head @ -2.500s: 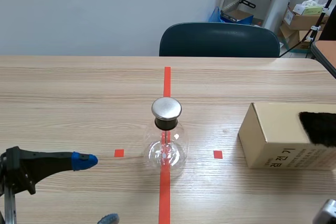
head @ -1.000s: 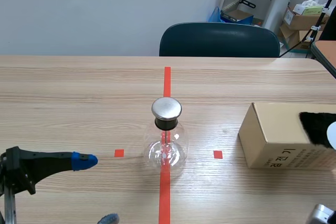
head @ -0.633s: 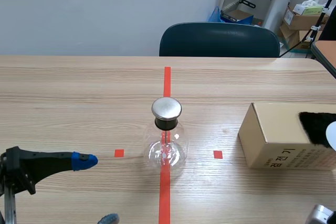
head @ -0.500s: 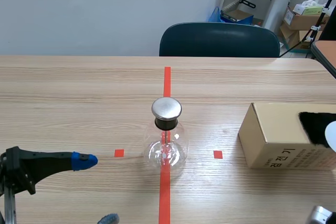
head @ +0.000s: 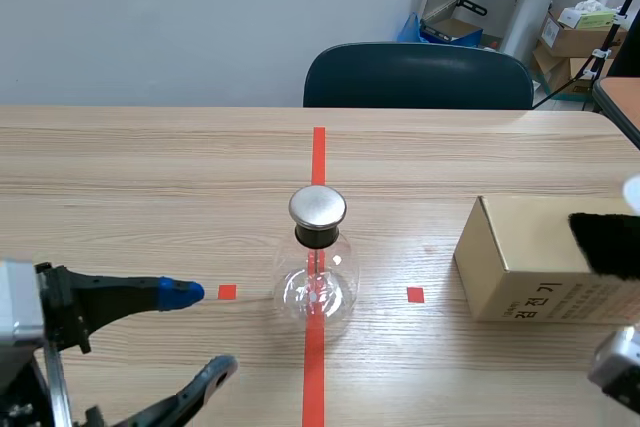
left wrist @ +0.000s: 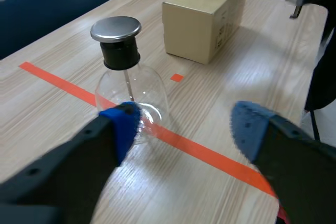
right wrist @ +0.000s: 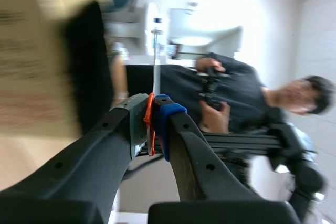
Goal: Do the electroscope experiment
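Observation:
The electroscope (head: 317, 272) is a clear round flask with a black neck and a metal cap (head: 317, 206), standing on the red tape line at mid-table. My left gripper (head: 198, 333) is open just left of it. In the left wrist view the flask (left wrist: 128, 80) stands just ahead of the blue pads (left wrist: 122, 124). My right gripper (right wrist: 154, 106) is shut on a flat white disc (right wrist: 156, 61) with an orange-red base, pointing past the black fur cloth (right wrist: 86, 66). The disc's white edge (head: 632, 192) shows at the far right of the scene view.
A cardboard box (head: 525, 257) lies at the right with the black fur cloth (head: 605, 242) on top. A dark chair (head: 418, 75) stands behind the table. A person (right wrist: 236, 98) is behind the right arm (head: 620, 367).
My left gripper has moved right, toward the flask, and its lower finger is now in view. The white disc has risen from beside the black cloth to above it.

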Robot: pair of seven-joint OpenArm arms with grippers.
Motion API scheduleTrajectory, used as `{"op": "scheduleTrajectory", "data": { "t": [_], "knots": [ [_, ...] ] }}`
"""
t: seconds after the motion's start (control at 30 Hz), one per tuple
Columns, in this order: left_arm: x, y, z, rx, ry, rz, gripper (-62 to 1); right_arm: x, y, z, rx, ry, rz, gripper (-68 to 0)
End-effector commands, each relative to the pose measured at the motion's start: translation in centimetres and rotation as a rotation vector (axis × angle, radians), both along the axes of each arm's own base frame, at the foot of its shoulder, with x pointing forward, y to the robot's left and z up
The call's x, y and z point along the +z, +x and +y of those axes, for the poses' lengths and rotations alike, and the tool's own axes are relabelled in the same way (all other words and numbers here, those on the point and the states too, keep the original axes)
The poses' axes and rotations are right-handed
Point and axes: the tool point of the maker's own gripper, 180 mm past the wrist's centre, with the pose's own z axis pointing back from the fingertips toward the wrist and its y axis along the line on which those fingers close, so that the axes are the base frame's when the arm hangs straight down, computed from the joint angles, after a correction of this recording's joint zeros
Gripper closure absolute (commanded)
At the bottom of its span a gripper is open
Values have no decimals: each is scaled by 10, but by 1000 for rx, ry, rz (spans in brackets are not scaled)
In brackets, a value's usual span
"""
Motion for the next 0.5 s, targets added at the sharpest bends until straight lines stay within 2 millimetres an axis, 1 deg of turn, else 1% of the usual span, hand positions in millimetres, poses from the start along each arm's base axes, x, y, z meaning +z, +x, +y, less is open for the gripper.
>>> {"op": "scheduleTrajectory", "data": {
  "t": [0.0, 0.07, 0.13, 0.23, 0.33, 0.47],
  "knots": [
    [1, 5, -2, 23, -20, -1, -316, 19, 11, -1, 3, -11, -41, -17],
    [-5, 11, -1, 43, -7, 4, -305, 32, 19, 5, -8, 3, -71, -17],
    [-10, 18, -1, 58, 1, 1, -279, 43, 27, 14, -7, 7, -101, -17],
    [-20, 25, 0, 76, 22, -10, -229, 52, 36, 32, 4, 11, -128, -17],
    [-34, 34, 1, 104, 42, -9, -199, 56, 42, 51, 19, 9, -138, -17],
    [-53, 44, 4, 135, 72, -2, -175, 52, 44, 77, 40, -2, -138, -18]
  ]
}}
